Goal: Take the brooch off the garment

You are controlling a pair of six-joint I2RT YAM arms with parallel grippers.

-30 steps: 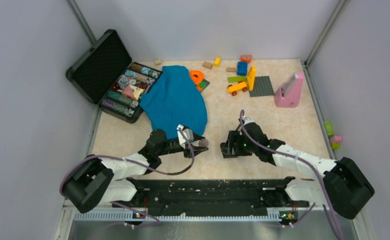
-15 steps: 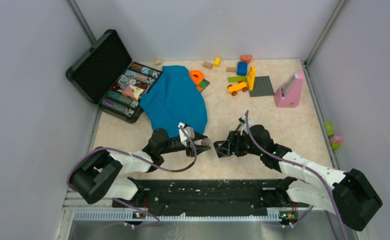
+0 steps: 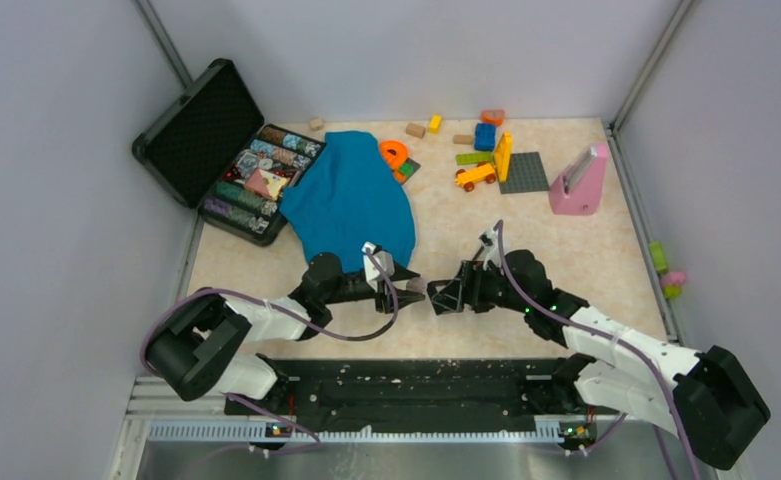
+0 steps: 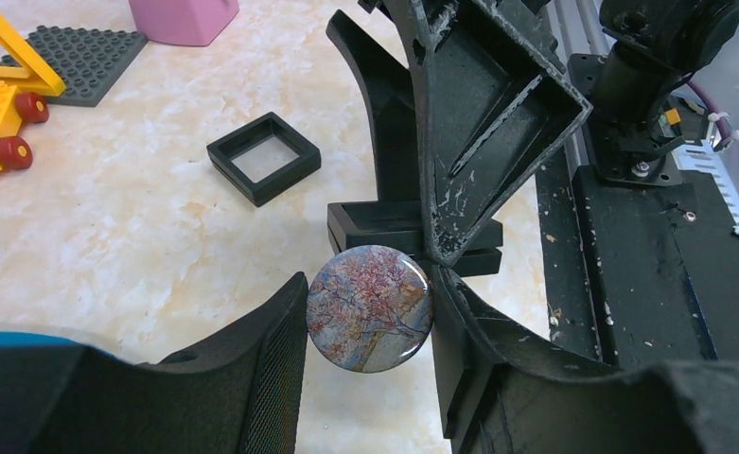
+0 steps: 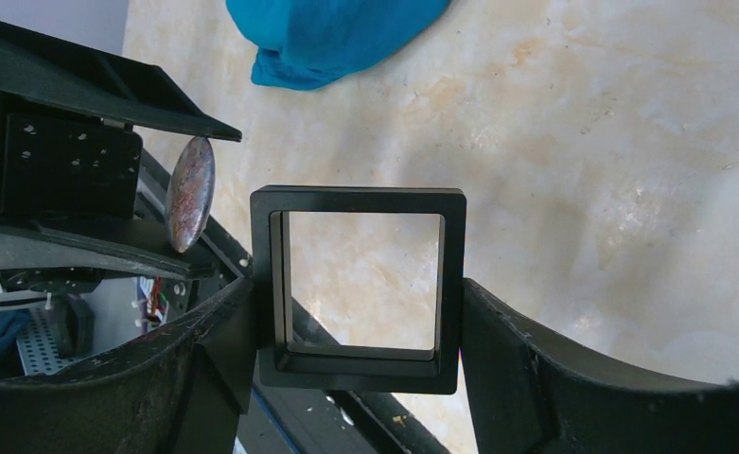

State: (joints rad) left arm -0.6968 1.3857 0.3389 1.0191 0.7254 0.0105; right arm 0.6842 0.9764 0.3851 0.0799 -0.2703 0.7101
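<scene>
While pinching the brooch [image 4: 369,307] by its rim, holds the left pincer [image 3: 409,289] about half open, just below the middle of the overhead view. Shows a round pinkish-grey disc with a tree-like pattern, raised above the desk [image 3: 586,240] and well apart from the blue garment [image 3: 351,200] in the upper middle. Grips a black square frame [image 5: 358,200] by two opposite sides in the right pincer [image 5: 358,317], spread fairly wide, facing the brooch and just beside it. Leaves a second frame [image 4: 236,173] lying flat on the desk, upper left of the left wrist view.

Looks past the removal itself, with a transfer toward the held frame in hand. Calls next for squaring the disc to the frame opening, easing it in, and loosening the left pincer only once seated. Cannot make out any pin at the back.
</scene>
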